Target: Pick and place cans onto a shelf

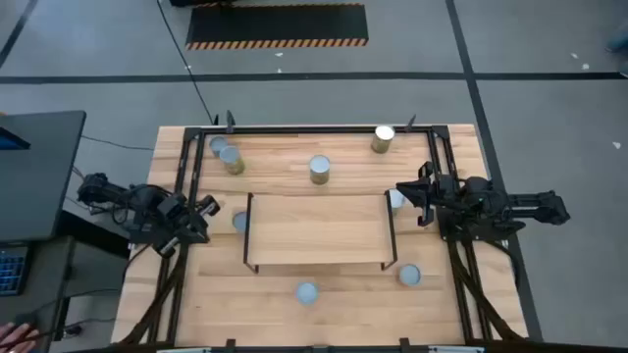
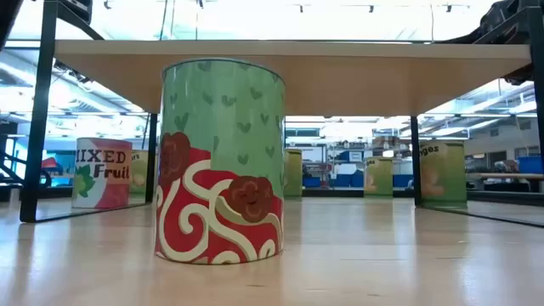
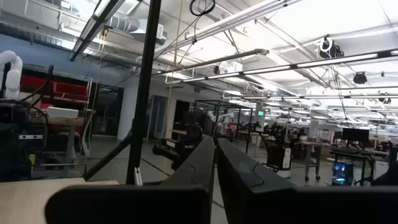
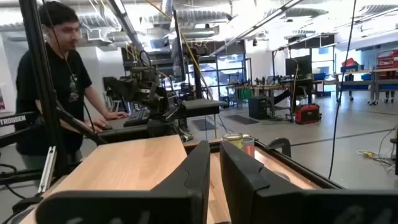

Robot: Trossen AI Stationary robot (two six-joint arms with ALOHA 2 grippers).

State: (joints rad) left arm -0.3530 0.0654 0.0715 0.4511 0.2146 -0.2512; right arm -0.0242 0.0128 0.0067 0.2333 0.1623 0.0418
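The shelf [image 1: 319, 230], a low light-wood board on black frame ends, stands mid-table. Several cans stand upright on the table around it: two at the far left [image 1: 233, 160], one behind the shelf [image 1: 320, 169], one far right [image 1: 383, 138], one at each shelf end [image 1: 239, 222] [image 1: 395, 200], and two near the front [image 1: 307, 292] [image 1: 409, 276]. The front can [image 2: 219, 161] is green and red. My left gripper [image 1: 208, 206] is shut and empty beside the shelf's left end. My right gripper [image 1: 404, 191] is slightly open and empty over the can at the right end.
A black frame [image 1: 314, 127] runs along the table's far edge and sides. The shelf top [image 4: 124, 165] is bare. A person [image 4: 50, 81] stands at a desk beyond the table's left side. A dark monitor [image 1: 39, 172] sits left of the table.
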